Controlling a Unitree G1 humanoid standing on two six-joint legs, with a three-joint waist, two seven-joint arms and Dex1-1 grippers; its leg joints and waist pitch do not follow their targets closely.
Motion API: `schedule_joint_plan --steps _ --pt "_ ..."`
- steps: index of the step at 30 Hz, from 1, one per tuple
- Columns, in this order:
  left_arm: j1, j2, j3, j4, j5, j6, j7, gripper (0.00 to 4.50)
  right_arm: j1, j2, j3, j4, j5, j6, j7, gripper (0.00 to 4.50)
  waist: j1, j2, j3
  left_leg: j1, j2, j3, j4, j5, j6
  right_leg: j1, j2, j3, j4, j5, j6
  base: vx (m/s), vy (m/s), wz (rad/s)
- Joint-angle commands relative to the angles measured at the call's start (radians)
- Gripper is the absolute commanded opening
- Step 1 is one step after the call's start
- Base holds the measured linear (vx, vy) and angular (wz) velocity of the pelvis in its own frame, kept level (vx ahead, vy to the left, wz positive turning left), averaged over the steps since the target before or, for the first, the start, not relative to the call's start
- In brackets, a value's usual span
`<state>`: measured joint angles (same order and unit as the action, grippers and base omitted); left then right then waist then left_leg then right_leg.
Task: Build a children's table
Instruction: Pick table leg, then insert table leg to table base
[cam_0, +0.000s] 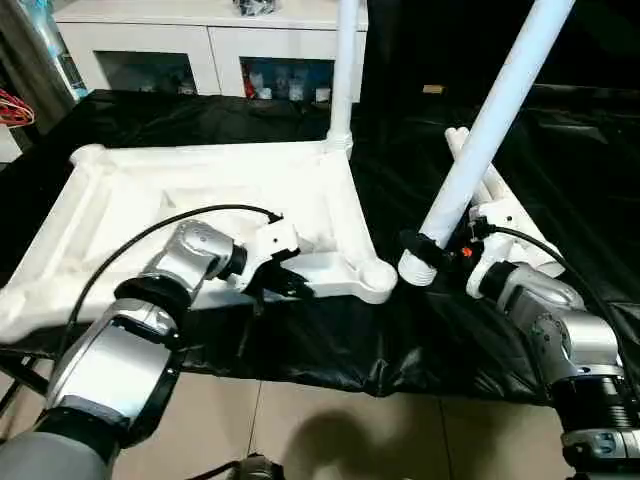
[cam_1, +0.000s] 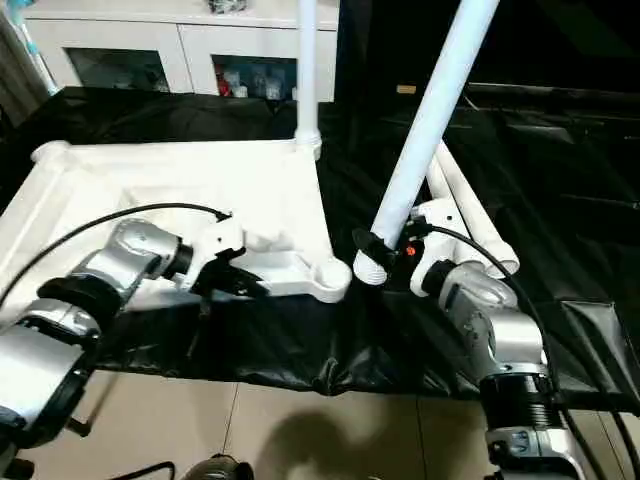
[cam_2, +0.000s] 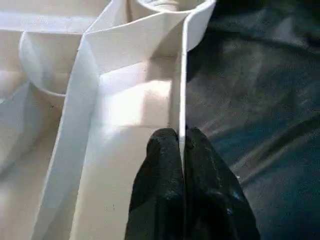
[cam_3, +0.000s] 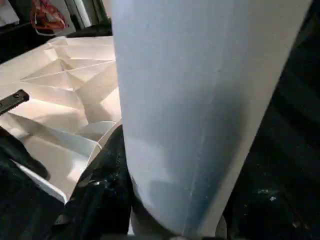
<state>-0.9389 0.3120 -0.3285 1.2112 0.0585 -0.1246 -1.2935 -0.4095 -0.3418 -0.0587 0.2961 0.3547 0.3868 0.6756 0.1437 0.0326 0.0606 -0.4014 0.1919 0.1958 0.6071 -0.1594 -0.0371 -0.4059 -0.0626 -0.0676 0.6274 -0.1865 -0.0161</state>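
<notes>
The children's table top (cam_0: 200, 190) lies upside down on the black sheet, ribbed side up. One white leg (cam_0: 346, 70) stands upright in its far right corner socket. My left gripper (cam_0: 290, 283) is shut on the thin near rim (cam_2: 182, 90) of the top, its black fingers (cam_2: 160, 180) pinching the wall from both sides. My right gripper (cam_0: 440, 250) is shut on a second white leg (cam_0: 490, 130) near its lower end. That leg leans to the right, its foot just right of the near right socket (cam_0: 376, 279). Up close, this leg (cam_3: 200, 100) hides most of my right gripper.
More white legs (cam_1: 470, 215) lie on the black sheet (cam_0: 570, 150) behind my right gripper. A white cabinet with glass doors (cam_0: 210, 45) stands behind the table. The table's front edge and the tiled floor (cam_0: 330, 430) are just below my forearms.
</notes>
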Motion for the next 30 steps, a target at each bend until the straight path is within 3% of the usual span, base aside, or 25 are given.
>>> schedule_joint_plan --steps 1,2,3,6,7,9,13,16,19,25,30 --pt "0.007 -0.006 0.015 -0.026 -0.03 0.029 -0.034 0.0 -0.021 -0.014 0.014 -0.034 -0.003 0.012 0.021 1.9 0.005 -0.005 -0.085 0.029 0.043 -0.025 -0.059 -0.173 0.031 0.058 -0.096 0.046 -0.069 -0.088 -0.252 0.0 0.0 0.0" --pt "0.015 -0.013 0.01 -0.037 -0.027 0.043 -0.031 0.0 -0.023 -0.016 0.017 -0.039 -0.001 0.016 0.027 1.9 0.006 -0.004 -0.085 0.029 0.044 -0.025 -0.059 -0.176 0.032 0.057 -0.097 0.046 -0.07 -0.096 -0.251 0.0 0.0 0.0" --pt "0.033 -0.023 0.0 -0.061 -0.02 0.05 -0.01 0.0 -0.024 -0.02 0.02 -0.046 0.0 0.021 0.034 1.9 0.005 -0.014 -0.084 0.03 0.046 -0.025 -0.06 -0.176 0.035 0.057 -0.097 0.046 -0.07 -0.109 -0.249 0.0 0.0 0.0" --pt "0.066 -0.05 0.002 -0.111 -0.006 0.066 0.038 0.0 -0.023 -0.025 0.025 -0.057 0.001 0.03 0.044 1.9 0.006 -0.013 -0.081 0.032 0.047 -0.025 -0.061 -0.189 0.037 0.053 -0.099 0.047 -0.077 -0.17 -0.234 0.0 0.0 0.0" --pt "0.083 -0.063 0.007 -0.148 -0.011 0.091 0.055 0.0 -0.022 -0.024 0.026 -0.061 0.0 0.032 0.045 1.9 0.005 -0.02 -0.08 0.035 0.047 -0.023 -0.062 -0.197 0.035 0.05 -0.097 0.047 -0.081 -0.196 -0.227 0.0 0.0 0.0" --pt "0.122 -0.074 0.003 -0.225 -0.012 0.106 0.06 0.0 -0.02 -0.024 0.031 -0.062 -0.001 0.034 0.047 1.9 0.008 -0.02 -0.08 0.034 0.053 -0.026 -0.064 -0.194 0.032 0.052 -0.103 0.049 -0.078 -0.206 -0.223 0.0 0.0 0.0" --pt "0.165 -0.077 -0.008 -0.311 -0.007 0.122 0.075 0.0 -0.018 -0.022 0.037 -0.06 -0.004 0.033 0.047 1.9 0.007 -0.022 -0.08 0.033 0.048 -0.023 -0.064 -0.185 0.043 0.048 -0.102 0.047 -0.08 -0.223 -0.203 0.0 0.0 0.0" --pt "0.185 -0.081 -0.006 -0.358 -0.01 0.147 0.089 0.56 -0.016 -0.02 0.04 -0.064 -0.006 0.036 0.046 1.9 0.006 -0.019 -0.081 0.033 0.046 -0.023 -0.065 -0.184 0.044 0.045 -0.102 0.047 -0.083 -0.239 -0.19 0.0 0.0 0.0" --pt "0.211 -0.081 0.001 -0.419 -0.007 0.162 0.114 0.66 -0.015 -0.016 0.044 -0.066 -0.009 0.04 0.042 1.9 0.004 -0.018 -0.082 0.03 0.047 -0.024 -0.066 -0.181 0.046 0.044 -0.102 0.046 -0.081 -0.219 -0.195 0.0 0.0 0.0" --pt "0.214 -0.077 0.018 -0.438 -0.01 0.179 0.12 0.72 -0.015 -0.012 0.05 -0.061 -0.017 0.039 0.041 1.9 -0.001 -0.024 -0.081 0.027 0.043 -0.024 -0.067 -0.173 0.046 0.047 -0.102 0.046 -0.081 -0.209 -0.183 0.0 0.0 0.0" --pt "0.218 -0.065 0.022 -0.447 -0.014 0.206 0.105 0.72 -0.013 -0.01 0.056 -0.066 -0.02 0.039 0.04 1.9 -0.003 -0.019 -0.081 0.028 0.043 -0.024 -0.066 -0.175 0.045 0.046 -0.101 0.047 -0.081 -0.208 -0.186 0.0 0.0 0.0"
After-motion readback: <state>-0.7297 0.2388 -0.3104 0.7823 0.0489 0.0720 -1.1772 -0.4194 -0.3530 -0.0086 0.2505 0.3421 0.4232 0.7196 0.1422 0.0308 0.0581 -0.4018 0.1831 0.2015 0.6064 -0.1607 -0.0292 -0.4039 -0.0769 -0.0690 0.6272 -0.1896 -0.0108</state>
